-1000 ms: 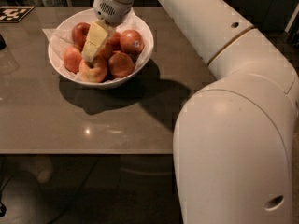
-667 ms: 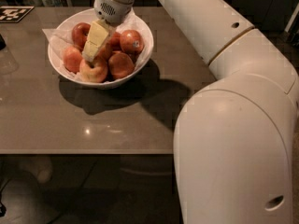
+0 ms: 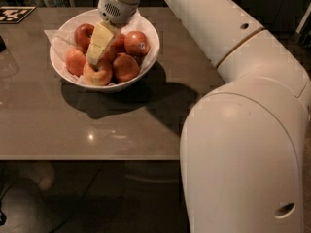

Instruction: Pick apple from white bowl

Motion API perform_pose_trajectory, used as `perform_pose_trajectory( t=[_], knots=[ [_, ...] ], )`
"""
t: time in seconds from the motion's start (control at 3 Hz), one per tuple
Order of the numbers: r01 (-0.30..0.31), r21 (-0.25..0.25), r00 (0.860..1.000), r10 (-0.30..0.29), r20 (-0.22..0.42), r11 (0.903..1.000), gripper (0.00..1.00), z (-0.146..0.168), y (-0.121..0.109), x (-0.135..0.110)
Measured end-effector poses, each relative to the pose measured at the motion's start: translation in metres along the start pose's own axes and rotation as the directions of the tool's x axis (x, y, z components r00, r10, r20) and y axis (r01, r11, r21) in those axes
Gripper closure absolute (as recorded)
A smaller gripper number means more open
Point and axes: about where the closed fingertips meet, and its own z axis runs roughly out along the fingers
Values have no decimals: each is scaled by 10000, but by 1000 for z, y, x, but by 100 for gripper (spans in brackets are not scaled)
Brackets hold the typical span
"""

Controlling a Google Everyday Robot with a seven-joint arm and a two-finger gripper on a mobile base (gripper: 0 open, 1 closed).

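The white bowl [image 3: 146, 57] stands on the grey table at the back left, lined with white paper and holding several apples. An orange-red apple with yellowish streaks [image 3: 98, 75] lies at the bowl's front. A darker red apple [image 3: 83, 34] is at the back left, and a red apple with a small sticker [image 3: 137, 42] at the back right. My gripper [image 3: 98, 45] reaches down into the middle of the bowl. Its cream-coloured tip is right above the front apple, among the others. Whether it holds an apple does not show.
My white arm fills the right side and crosses above the table's back right. A black-and-white marker tag [image 3: 12, 13] lies at the back left corner, with a dark object [image 3: 2, 43] at the left edge. The table's front edge [image 3: 87, 157] runs below the bowl.
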Motion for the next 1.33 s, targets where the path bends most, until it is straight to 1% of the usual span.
perform_pose_trajectory(
  t=[0.33,0.67,1.0,1.33],
  knots=[
    [4,2,10000,-4,2,10000,100,-5,0,-3],
    [109,422,9999,-108,-16,9991,100,-19,1,-11],
    [105,426,9999,-105,-15,9990,100,-22,0,-12],
    [89,702,10000,-91,27,9975,100,-28,2,-10]
  ],
)
